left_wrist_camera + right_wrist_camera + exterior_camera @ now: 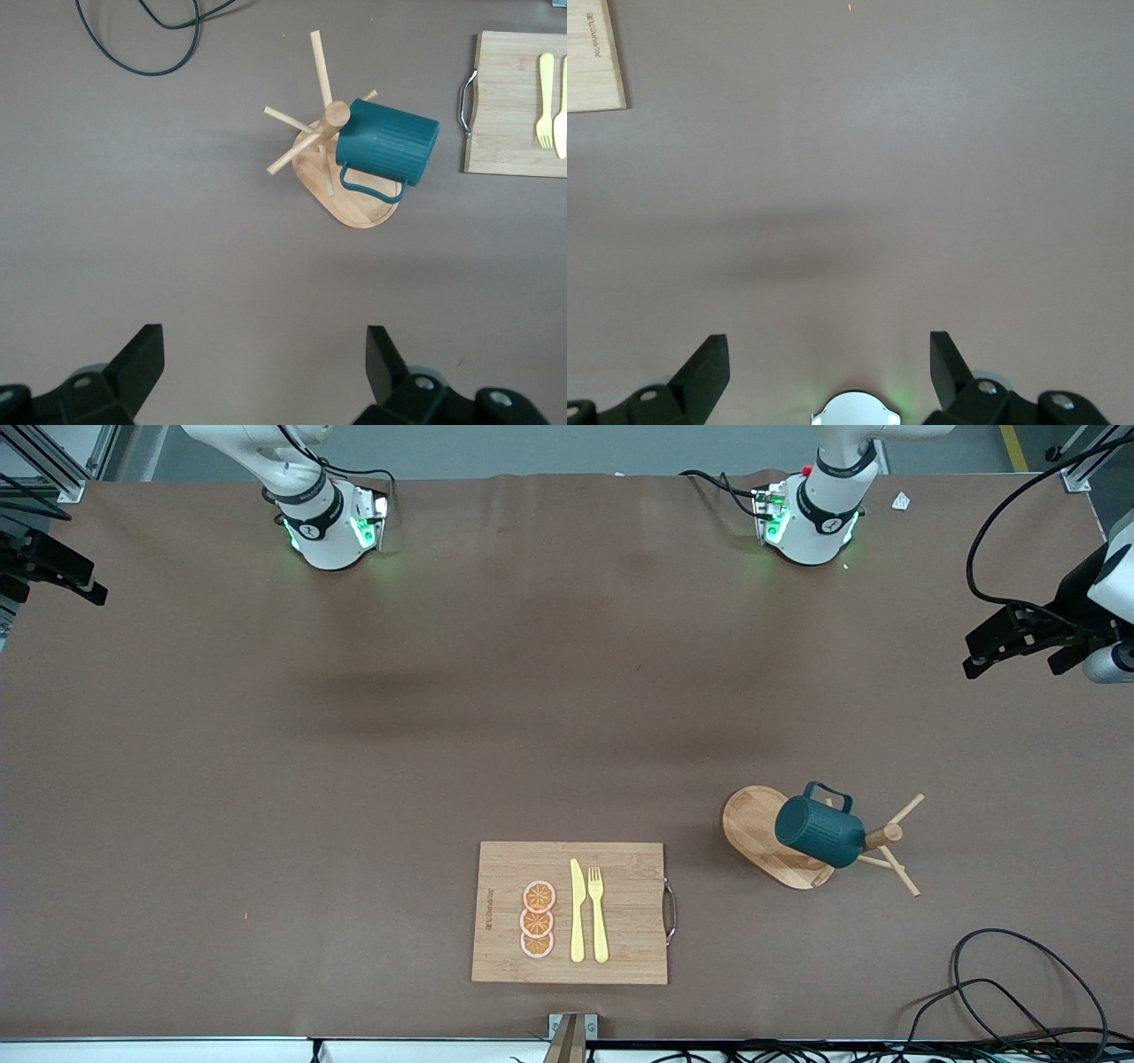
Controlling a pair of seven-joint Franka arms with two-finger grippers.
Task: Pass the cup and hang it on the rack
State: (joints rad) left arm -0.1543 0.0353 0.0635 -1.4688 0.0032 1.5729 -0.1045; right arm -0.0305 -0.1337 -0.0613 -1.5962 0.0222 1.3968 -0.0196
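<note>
The dark teal ribbed cup [819, 831] hangs tilted on the bamboo rack [749, 824], over its oval base, with its loop handle [828, 793] turned toward the robots. The left wrist view shows the same cup [390, 142] against the rack's post and pegs [319, 133]. My left gripper [263, 363] is open and empty, high over bare table and well apart from the rack. The right gripper [829, 367] is open and empty too, high over the table in front of its own arm's base [853, 409]. Both grippers show in the front view.
A bamboo cutting board [620, 868] with orange slices [538, 919], a yellow knife [577, 911] and a fork [598, 912] lies beside the rack, toward the right arm's end. Black cables [1010, 992] loop at the near corner at the left arm's end. My dark grippers overhang both table ends.
</note>
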